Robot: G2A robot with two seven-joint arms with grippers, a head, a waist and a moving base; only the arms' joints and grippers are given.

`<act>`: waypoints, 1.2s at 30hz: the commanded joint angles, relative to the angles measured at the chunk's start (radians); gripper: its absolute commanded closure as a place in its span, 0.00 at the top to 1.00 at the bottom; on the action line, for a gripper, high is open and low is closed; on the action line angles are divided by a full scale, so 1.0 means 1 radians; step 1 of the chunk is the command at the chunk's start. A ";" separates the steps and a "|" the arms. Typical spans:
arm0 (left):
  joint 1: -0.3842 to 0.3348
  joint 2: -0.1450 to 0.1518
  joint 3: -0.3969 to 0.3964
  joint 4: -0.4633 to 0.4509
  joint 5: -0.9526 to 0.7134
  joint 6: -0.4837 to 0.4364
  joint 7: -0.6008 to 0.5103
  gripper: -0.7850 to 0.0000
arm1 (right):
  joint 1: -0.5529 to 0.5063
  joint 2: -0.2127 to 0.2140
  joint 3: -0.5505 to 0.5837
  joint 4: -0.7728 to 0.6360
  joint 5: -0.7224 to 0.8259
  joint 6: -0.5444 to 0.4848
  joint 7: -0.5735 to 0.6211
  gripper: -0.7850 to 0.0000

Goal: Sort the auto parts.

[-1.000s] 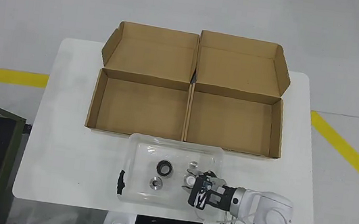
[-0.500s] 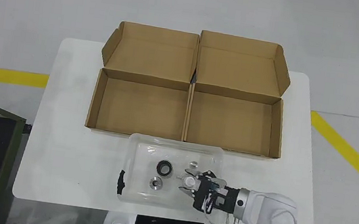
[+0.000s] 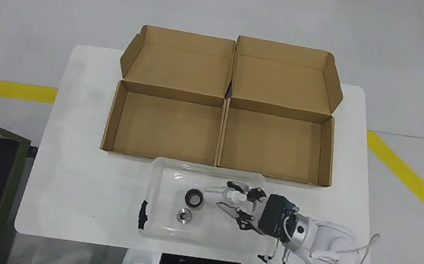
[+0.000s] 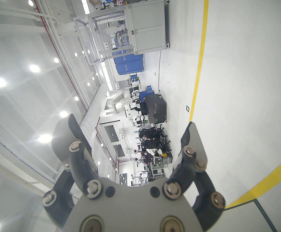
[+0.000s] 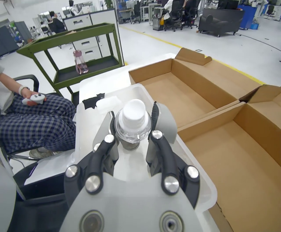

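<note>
Gripping a small part (image 5: 134,114) across its clear, glassy-looking middle, the right gripper (image 5: 134,120) has its jaws closed snugly just below the white cap. The part looks light, rigid and smooth, so it is probably slippery and perhaps breakable, and the wide middle suits a gentle hold. It hangs over the clear bin (image 5: 204,186), well above its floor, near the cardboard boxes (image 5: 219,140).

we see our right gripper (image 3: 229,199) swung up-frame over the right part of the clear tub (image 3: 159,175), now pointing frame-left, white-capped part (image 5: 134,119) carried along with it
</note>
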 commanded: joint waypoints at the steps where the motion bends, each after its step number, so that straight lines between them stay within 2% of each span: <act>1: 0.000 0.000 0.000 0.000 0.000 0.000 0.000 1.00 | 0.009 -0.001 0.004 0.012 0.048 0.008 -0.017 0.00; 19: 0.000 0.000 0.000 0.000 0.000 0.000 0.000 1.00 | 0.078 -0.007 0.018 0.125 0.389 -0.038 -0.088 0.00; 36: 0.000 0.000 0.000 0.000 0.000 0.000 0.000 1.00 | 0.087 -0.011 0.034 0.120 0.421 0.011 -0.078 0.00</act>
